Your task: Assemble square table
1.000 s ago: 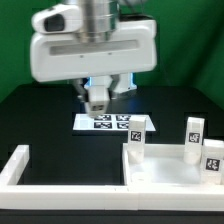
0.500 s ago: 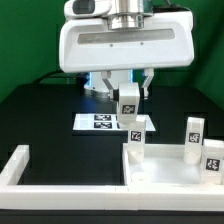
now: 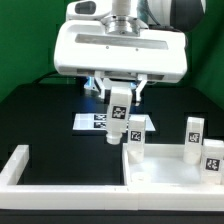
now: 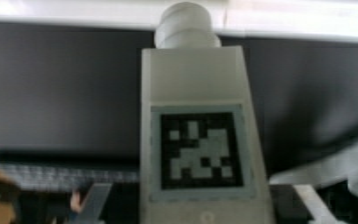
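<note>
Hanging above the black bench [image 3: 40, 120], the arm's claw [image 3: 119, 95] grips a white plastic leg block [image 3: 117, 115] carrying a black-and-white square tag; its two fingers close on the block's upper part at a moderate width, and the block is clear of the bench, slightly tilted. In the wrist view the same leg block [image 4: 197, 130] fills the centre of the picture, tag facing the camera, with a rounded peg at its far end.

Landmark: the large white plastic square slab with raised rim [image 3: 170, 172], resting on the bench at the near side toward the exterior view's right.

- The held leg block is behind the slab's rear corner on the exterior view's left, above bench level, and just beside an upright tagged leg block [image 3: 136, 138] that stands at that corner. Whether the two touch cannot be told.
- Two further white tagged leg blocks [image 3: 193, 138] [image 3: 213, 156] stand upright on the slab's side toward the exterior view's right.
- The marker board [image 3: 92, 122], a flat white sheet with black tags, lies on the bench behind the slab, partly hidden by the held block.
- A long white bar frame [image 3: 20, 165] lies beside the slab on the exterior view's left.
</note>
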You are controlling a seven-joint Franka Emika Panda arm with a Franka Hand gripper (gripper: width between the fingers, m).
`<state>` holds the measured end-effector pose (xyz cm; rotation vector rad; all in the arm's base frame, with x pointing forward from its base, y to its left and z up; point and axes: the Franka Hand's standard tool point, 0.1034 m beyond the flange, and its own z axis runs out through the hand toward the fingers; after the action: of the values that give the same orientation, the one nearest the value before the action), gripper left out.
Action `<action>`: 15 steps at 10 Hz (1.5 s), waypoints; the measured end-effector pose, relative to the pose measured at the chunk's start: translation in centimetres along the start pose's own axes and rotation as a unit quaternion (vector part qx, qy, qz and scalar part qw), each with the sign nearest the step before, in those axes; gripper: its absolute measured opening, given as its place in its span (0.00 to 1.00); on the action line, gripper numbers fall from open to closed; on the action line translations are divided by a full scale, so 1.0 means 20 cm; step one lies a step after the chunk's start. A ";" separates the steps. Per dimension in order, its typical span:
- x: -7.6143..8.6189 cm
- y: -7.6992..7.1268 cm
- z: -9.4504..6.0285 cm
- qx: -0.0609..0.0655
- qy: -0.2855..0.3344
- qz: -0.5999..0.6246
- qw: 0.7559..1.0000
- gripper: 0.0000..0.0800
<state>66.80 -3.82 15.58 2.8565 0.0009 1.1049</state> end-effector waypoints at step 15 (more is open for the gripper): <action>-0.21 -0.12 0.17 0.061 -0.038 0.021 0.997 0.36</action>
<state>66.02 -1.73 10.08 3.0180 0.0033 1.0381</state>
